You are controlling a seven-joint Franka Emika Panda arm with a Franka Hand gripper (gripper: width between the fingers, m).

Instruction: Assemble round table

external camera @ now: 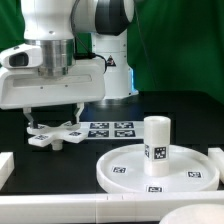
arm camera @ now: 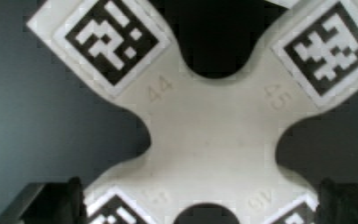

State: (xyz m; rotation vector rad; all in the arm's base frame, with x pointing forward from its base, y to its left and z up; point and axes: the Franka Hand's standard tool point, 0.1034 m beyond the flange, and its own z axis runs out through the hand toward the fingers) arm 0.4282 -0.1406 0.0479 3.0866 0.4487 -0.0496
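In the exterior view, one cross piece (external camera: 55, 137) stands on its short stem on the black table (external camera: 100, 145), well apart from the disc (external camera: 128, 176), off to the exterior view's left of it. The gripper (external camera: 55, 120) hangs right over this cross. In the wrist view the cross (arm camera: 202, 130) fills the space between the jaws, and one dark finger (arm camera: 60, 200) shows in each bottom corner, beside its lower arms. The jaws stand wide apart and grip nothing. Whether a finger touches the cross's edge I cannot tell. Four tags show on the cross, one on each arm.

One marker board (external camera: 110, 128) lies nearer the disc, just past its rim on the exterior view's left and toward the back, with four tags on it.

The one disc lies flat with its rim up, and three tags can be counted on it. One leg (external camera: 156, 140) stands upright on the disc, near its middle, with one tag facing the camera.
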